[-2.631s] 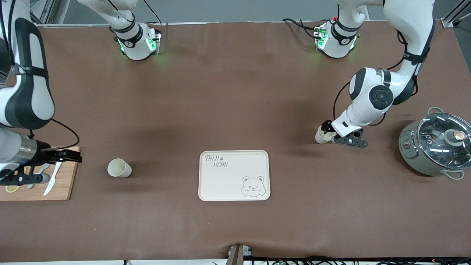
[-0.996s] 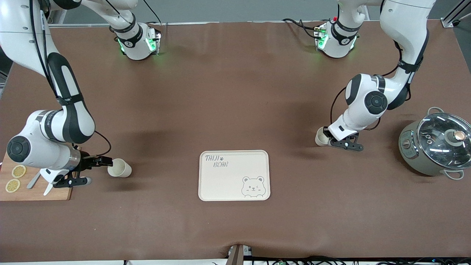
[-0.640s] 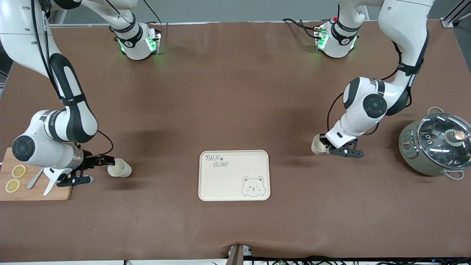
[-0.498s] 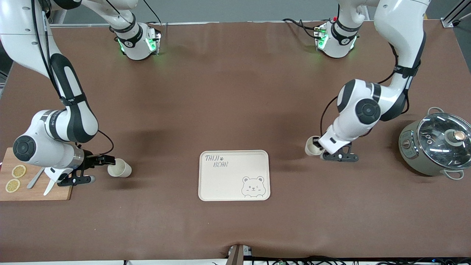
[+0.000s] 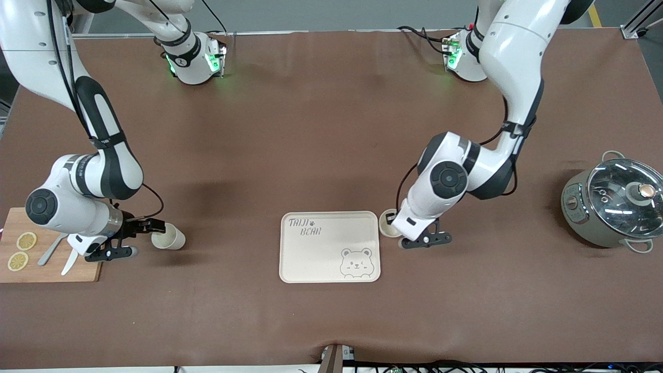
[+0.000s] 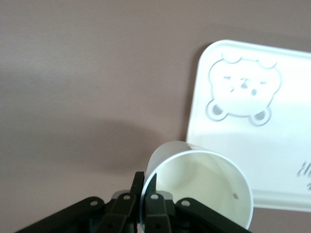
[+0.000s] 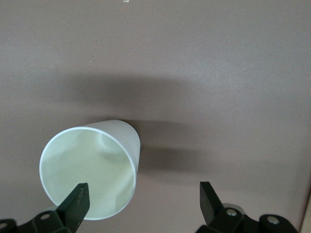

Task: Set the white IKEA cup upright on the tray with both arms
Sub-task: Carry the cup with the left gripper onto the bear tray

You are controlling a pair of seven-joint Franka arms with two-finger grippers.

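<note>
The cream tray (image 5: 321,254) with the bear drawing lies in the middle of the table and also shows in the left wrist view (image 6: 272,160). My left gripper (image 5: 393,224) is shut on the rim of a white cup (image 5: 386,223), pinching its wall (image 6: 146,194). It holds the cup (image 6: 199,189) upright, just beside the tray's edge toward the left arm's end. A second white cup (image 5: 167,237) stands upright on the table. My right gripper (image 5: 149,239) is open at its mouth. In the right wrist view (image 7: 143,199) one finger overlaps the mouth of this cup (image 7: 90,170).
A grey pot with a glass lid (image 5: 614,202) stands at the left arm's end of the table. A wooden cutting board (image 5: 77,272) with lemon slices (image 5: 20,248) and a knife (image 5: 68,263) lies at the right arm's end, beside my right gripper.
My left arm carried its cup from near the pot to the tray's edge. My right arm moved from over the cutting board to the mouth of the standing cup.
</note>
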